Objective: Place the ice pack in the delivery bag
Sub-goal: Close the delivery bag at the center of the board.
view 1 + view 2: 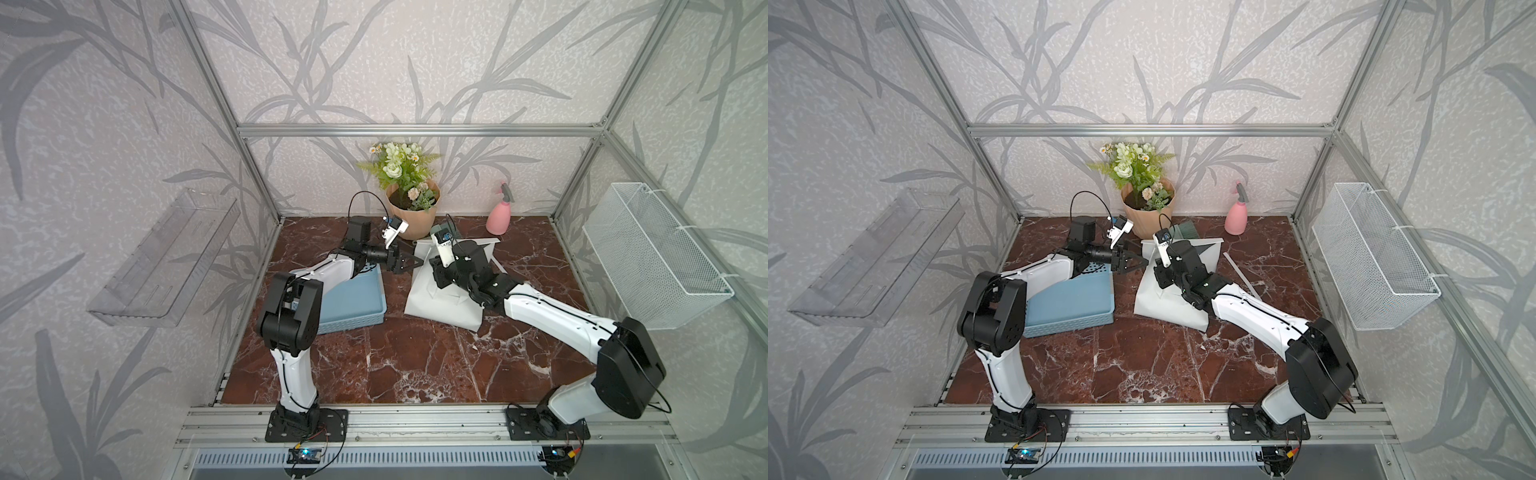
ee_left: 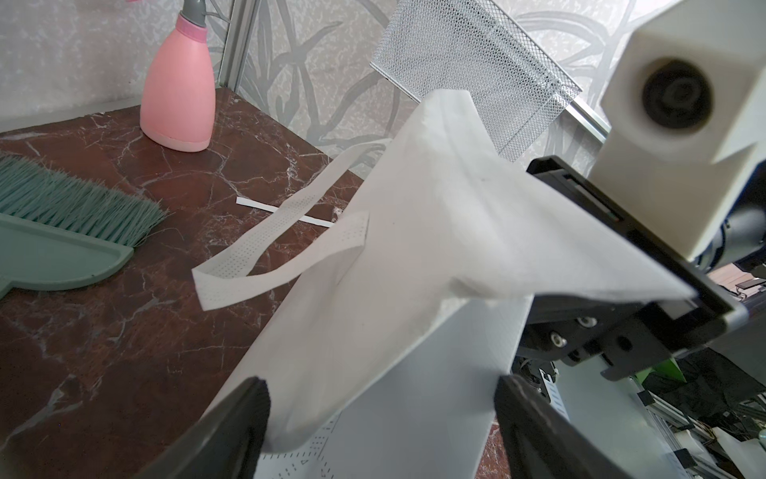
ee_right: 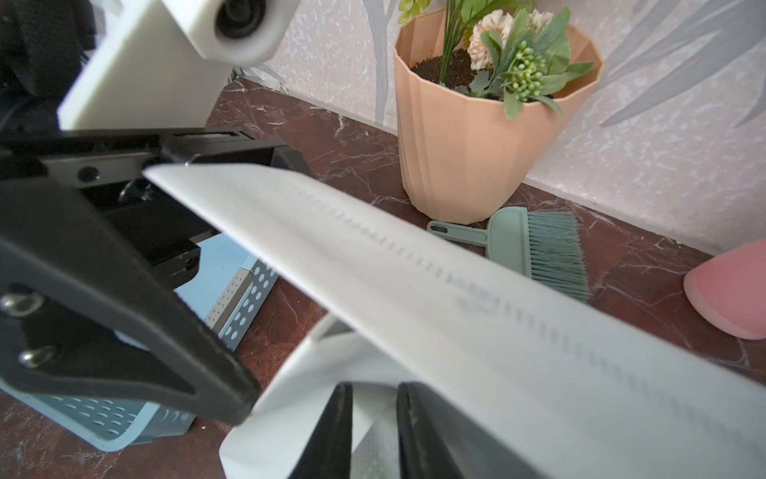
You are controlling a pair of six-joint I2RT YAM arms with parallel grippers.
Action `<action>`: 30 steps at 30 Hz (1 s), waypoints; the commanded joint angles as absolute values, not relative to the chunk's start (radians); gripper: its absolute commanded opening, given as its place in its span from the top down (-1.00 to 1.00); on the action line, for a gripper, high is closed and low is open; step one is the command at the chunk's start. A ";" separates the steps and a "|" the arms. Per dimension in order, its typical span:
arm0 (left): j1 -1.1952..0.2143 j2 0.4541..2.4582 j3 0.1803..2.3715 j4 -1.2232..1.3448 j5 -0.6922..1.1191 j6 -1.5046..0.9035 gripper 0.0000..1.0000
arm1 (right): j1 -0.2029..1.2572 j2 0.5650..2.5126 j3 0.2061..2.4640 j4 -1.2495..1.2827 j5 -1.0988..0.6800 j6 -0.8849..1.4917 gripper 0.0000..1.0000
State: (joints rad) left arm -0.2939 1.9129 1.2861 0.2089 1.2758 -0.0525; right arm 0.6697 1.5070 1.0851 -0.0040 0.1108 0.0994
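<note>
**A:** Which step is in hand?

**B:** Opening the bag, I'd judge, not loading it. The right gripper [image 3: 375, 394] is nearly closed on a wall of the delivery bag [image 1: 440, 309] and holds it up, so the white fabric runs taut to its jaws. The left gripper [image 2: 381, 385] stands wide and holds nothing. A loose fold of the bag's rim hangs between its fingers.

**A:** And the ice pack?

**B:** I can't find it in any view (the left arm covers part of the blue basket [image 1: 353, 305], so it might lie there, but that's a guess).

**A:** What does the next move call for?

**B:** Probably closing the left jaws on that fold and spreading the mouth gently. The fabric looks thin and limp, so it is likely to slip or crumple. One arm must then let go to fetch the pack.

**A:** The surroundings?

**B:** A dark red marble bench [image 1: 415, 365]. The bag lies in its far half on the right arm's side, and the basket sits by the left edge. Along the far edge a flower pot [image 1: 411, 216] stands mid-way with a green brush [image 3: 551, 253] and dustpan [image 2: 54, 257] beside it, and a pink spray bottle [image 1: 498, 218] stands toward the far right corner. The walls are leaf-patterned, with a wire basket [image 1: 656, 257] on the right one and a clear shelf [image 1: 166, 257] on the left.
</note>
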 commanded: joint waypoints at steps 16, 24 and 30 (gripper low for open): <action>-0.309 1.829 1.296 0.191 1.305 -0.071 -0.71 | 0.666 1.551 1.153 -0.061 0.107 0.113 0.44; -0.318 1.821 1.283 0.134 1.225 -0.005 -0.68 | 0.667 1.539 1.150 -0.040 0.071 0.113 0.43; -0.342 1.841 1.298 0.096 1.110 0.041 -0.53 | 0.670 1.481 1.116 -0.016 -0.006 0.112 0.32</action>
State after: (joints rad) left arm -0.3222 1.8545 1.2873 0.1272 1.1782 -0.0002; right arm 0.6682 1.5314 1.1275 -0.0425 0.0502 0.1047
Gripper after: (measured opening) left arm 0.772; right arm 0.331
